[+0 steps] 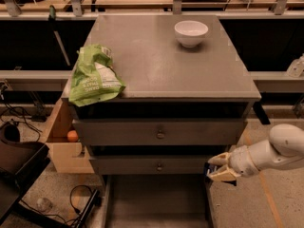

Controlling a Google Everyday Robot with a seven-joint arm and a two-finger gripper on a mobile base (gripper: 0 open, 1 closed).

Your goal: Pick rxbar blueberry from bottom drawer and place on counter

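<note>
My gripper is at the right side of the cabinet, level with the lower knobbed drawer and just above the right wall of the open bottom drawer. Its pale fingers are shut on a small dark navy wrapper, the rxbar blueberry, of which only an edge shows. The drawer's grey floor is bare where it shows. The counter is above, well clear of the gripper.
A white bowl stands at the counter's back right. A green and white snack bag lies on its front left corner. A wooden box with an orange ball sits left of the cabinet. Cables lie on the floor at lower left.
</note>
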